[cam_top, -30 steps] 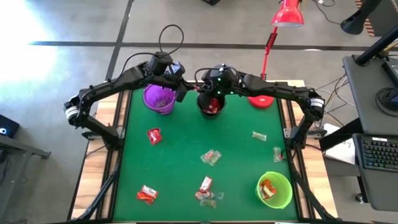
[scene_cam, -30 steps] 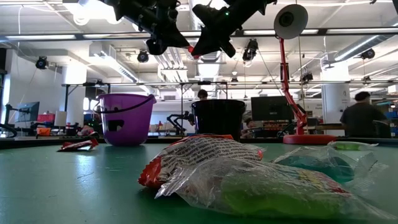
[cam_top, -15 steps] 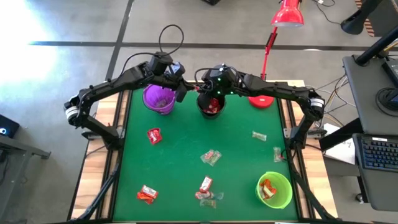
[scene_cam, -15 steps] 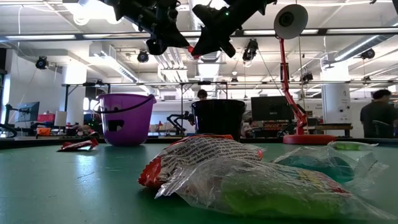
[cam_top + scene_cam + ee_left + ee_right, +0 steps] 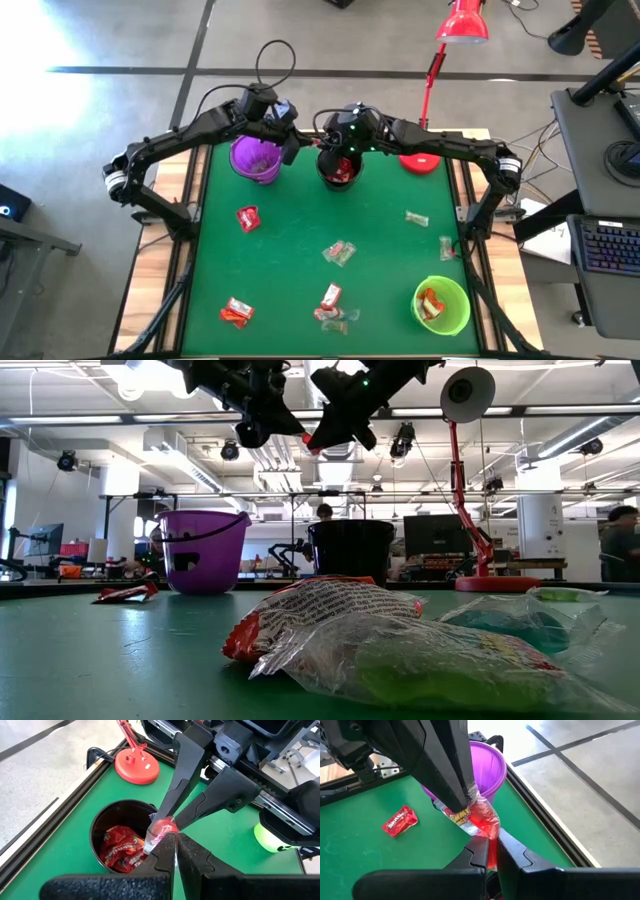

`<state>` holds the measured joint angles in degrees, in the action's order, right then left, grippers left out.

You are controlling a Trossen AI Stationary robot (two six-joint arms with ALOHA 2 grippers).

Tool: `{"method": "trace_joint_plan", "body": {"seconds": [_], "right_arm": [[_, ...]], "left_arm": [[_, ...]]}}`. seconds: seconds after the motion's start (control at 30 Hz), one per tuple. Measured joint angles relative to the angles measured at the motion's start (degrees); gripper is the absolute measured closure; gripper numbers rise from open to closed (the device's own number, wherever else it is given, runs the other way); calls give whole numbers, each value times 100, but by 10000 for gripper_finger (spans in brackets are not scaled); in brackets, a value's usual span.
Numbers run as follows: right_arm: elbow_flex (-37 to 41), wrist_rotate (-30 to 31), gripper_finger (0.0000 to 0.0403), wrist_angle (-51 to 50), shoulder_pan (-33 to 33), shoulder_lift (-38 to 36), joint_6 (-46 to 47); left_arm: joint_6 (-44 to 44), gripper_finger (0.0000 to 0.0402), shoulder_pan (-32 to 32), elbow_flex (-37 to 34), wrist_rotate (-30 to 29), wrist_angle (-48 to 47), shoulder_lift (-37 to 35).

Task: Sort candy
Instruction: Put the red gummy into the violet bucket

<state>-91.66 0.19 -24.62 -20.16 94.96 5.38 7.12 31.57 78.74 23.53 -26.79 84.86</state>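
Over the table's far edge in the high view, both grippers met between purple cup (image 5: 256, 159) and black cup (image 5: 339, 171). Left wrist view: one candy (image 5: 161, 829) was pinched by both pairs of closed jaws, just above the black cup. Right wrist view: its long axis ran from right gripper (image 5: 490, 841) to left gripper (image 5: 468, 796).

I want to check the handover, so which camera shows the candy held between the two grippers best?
The right wrist view: the candy fills the centre, pinched by both the left gripper and the right gripper. The left wrist view shows it smaller, above the black cup. The high view mostly hides it; the low view shows only a red speck.
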Motion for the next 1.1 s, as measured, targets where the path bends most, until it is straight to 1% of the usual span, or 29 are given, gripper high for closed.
{"method": "trace_joint_plan", "body": {"seconds": [0.23,0.4,0.87,0.97,1.1], "right_arm": [[0,11,390,7,0,4,-4],[0,239,390,20,2,4,-2],[0,246,389,125,-2,9,109],[0,133,375,131,-4,9,199],[0,31,333,138,-10,9,255]], "left_arm": [[-64,401,-2,0,0,0,0],[-105,401,-1,0,0,4,0],[-110,401,-2,0,0,7,0],[-110,401,-2,-1,-40,3,0],[-159,401,-4,0,-46,2,0]]}}
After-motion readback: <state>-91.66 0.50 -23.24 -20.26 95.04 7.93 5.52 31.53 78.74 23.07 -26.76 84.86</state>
